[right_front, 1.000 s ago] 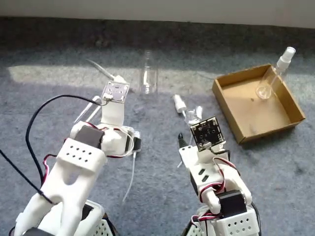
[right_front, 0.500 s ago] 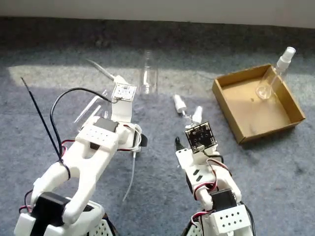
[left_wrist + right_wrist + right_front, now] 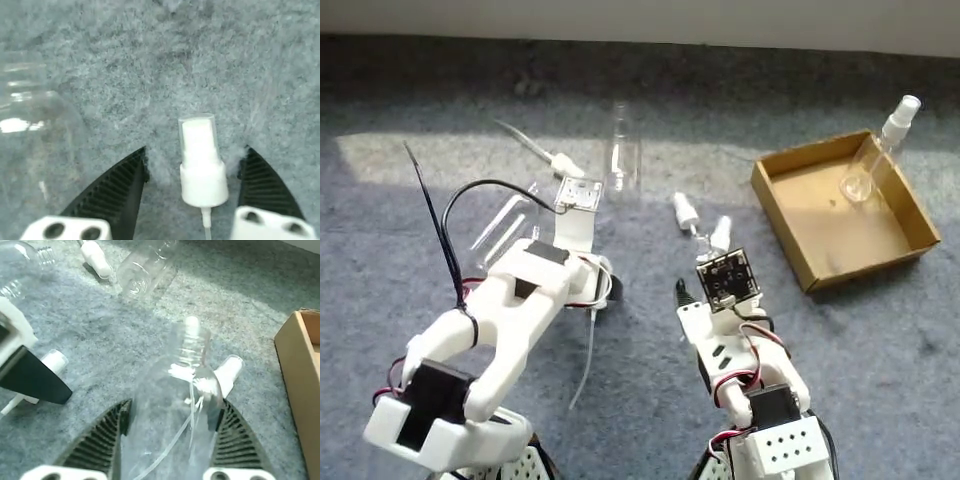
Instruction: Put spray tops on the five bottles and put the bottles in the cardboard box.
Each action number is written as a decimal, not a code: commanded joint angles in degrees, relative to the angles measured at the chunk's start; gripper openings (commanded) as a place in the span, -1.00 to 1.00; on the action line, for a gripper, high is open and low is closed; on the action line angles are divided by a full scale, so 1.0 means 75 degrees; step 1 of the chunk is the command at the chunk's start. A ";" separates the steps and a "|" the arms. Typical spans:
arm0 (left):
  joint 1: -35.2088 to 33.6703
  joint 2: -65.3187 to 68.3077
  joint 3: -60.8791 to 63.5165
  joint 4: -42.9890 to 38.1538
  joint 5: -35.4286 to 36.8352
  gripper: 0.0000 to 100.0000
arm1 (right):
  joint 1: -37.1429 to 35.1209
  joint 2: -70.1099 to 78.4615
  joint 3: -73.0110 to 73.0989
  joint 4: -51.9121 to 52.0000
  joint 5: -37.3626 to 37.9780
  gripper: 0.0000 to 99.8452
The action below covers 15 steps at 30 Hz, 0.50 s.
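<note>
1. The cardboard box (image 3: 820, 230) sat open on the grey carpet (image 3: 880, 350). One capped bottle (image 3: 872, 165) stood inside it in a far corner, with its spray head above the box rim.
2. The right gripper (image 3: 175, 405) had its fingers clamped on a clear held bottle (image 3: 185, 385), one ribbed finger against each side. The neck pointed away from the wrist.
3. The held bottle was outside the box, near it but apart. It was the loose bottle closest to the box.
4. A thin white tube showed through the held bottle. It was not clear whether the tube was inside or underneath.
5. A second spray top (image 3: 722, 232) lay just beside the held bottle's shoulder, on the box side of it.
6. A third spray top (image 3: 683, 208) lay at the held bottle's mouth, slightly farther from the box. It was not clear whether they touched.
7. The left gripper (image 3: 195, 150) had its fingers apart, straddling a spray top (image 3: 200, 165) that lay flat on the carpet. Neither finger touched it, and its tube end pointed toward the wrist.
8. That spray top was farther from the box than the held bottle.
9. A lying bottle (image 3: 505, 225), clear and uncapped, was just beside the left gripper, on the side away from the box.
10. A bare bottle (image 3: 622, 150), uncapped, was well apart from the box. Whether it was standing or lying was unclear.
11. A long-tube spray top (image 3: 563, 162) lay near the bare bottle, on its side away from the box.
</note>
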 commanded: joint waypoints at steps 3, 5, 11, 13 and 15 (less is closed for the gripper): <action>0.0111 0.0217 -0.0369 -0.0094 0.0070 -0.91 | 0.0018 -0.0088 -0.0064 -0.0217 -0.0070 -0.78; 0.0100 0.0229 -0.0369 -0.0094 0.0035 -0.98 | 0.0018 -0.0088 -0.0064 -0.0217 -0.0070 -0.78; 0.0100 0.0182 -0.0369 -0.0070 0.0035 -0.98 | 0.0018 -0.0088 -0.0064 -0.0217 -0.0070 -0.78; 0.0111 0.0170 -0.0381 -0.0105 0.0035 -0.98 | 0.0018 -0.0088 -0.0064 -0.0217 -0.0070 -0.78; 0.0088 0.0170 -0.0381 -0.0105 0.0023 -0.98 | 0.0018 -0.0088 -0.0064 -0.0217 -0.0070 -0.78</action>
